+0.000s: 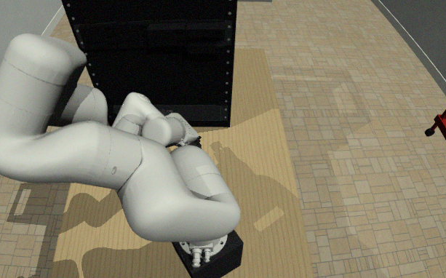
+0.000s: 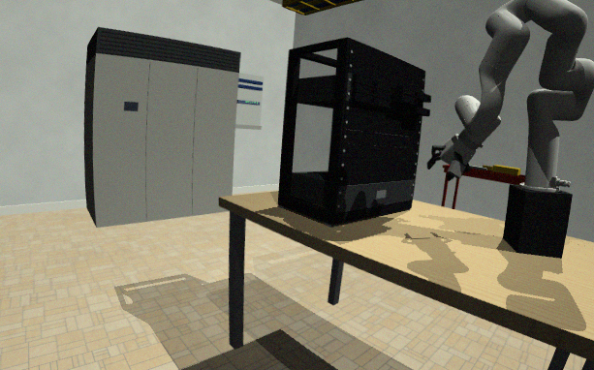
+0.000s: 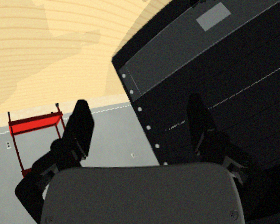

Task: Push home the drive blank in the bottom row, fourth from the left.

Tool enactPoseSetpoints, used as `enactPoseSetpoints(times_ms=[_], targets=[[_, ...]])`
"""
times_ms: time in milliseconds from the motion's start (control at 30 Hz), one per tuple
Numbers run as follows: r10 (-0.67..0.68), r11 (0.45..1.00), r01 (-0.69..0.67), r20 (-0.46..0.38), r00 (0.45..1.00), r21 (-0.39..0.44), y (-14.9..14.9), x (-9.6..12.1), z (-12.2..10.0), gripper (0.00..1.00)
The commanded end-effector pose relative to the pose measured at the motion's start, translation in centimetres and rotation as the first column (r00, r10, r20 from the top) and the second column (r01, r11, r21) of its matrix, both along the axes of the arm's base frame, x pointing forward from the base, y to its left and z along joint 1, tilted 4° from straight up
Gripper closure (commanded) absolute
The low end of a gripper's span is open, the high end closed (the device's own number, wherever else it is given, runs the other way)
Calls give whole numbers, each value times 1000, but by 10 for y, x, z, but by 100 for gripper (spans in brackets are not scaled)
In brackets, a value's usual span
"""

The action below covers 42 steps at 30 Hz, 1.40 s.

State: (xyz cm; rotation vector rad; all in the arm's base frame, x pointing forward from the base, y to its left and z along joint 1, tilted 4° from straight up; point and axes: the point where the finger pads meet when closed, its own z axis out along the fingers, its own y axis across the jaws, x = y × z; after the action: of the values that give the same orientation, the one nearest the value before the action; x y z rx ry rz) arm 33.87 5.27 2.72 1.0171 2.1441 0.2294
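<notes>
The black rack stands on the wooden table, its front facing my arm. It also shows in the top view and at the right of the wrist view. The storage chassis sits low on the rack front. In the exterior view, two blanks stick out of the front near its right edge. The front is too dark to tell the single blanks apart. My gripper is open and empty. It hangs a short way in front of the rack, below the protruding blanks. In the wrist view my fingers straddle the rack's corner post.
The arm's black base stands on the table in front of the rack. A red cart stands on the floor beyond the table, also in the wrist view. A grey cabinet stands by the far wall.
</notes>
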Motion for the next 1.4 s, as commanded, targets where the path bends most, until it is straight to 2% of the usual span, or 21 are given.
enactPoseSetpoints(times_ms=[0, 200, 267, 500, 733, 833, 1133, 1367], targets=[[-53, 998, 47, 127, 990, 49, -2, 11, 32, 0], [-107, 989, 78, 246, 963, 125, -1, 23, 63, 0], [-107, 989, 78, 246, 963, 125, -1, 23, 63, 0], [-177, 967, 88, 382, 907, 241, 4, 34, 104, 0], [-241, 933, 65, 480, 844, 355, 11, 38, 141, 0], [-250, 927, 60, 491, 835, 370, 12, 39, 146, 0], [-320, 871, 2, 564, 762, 492, 21, 39, 183, 0], [-359, 831, -40, 591, 723, 554, 26, 37, 203, 0]])
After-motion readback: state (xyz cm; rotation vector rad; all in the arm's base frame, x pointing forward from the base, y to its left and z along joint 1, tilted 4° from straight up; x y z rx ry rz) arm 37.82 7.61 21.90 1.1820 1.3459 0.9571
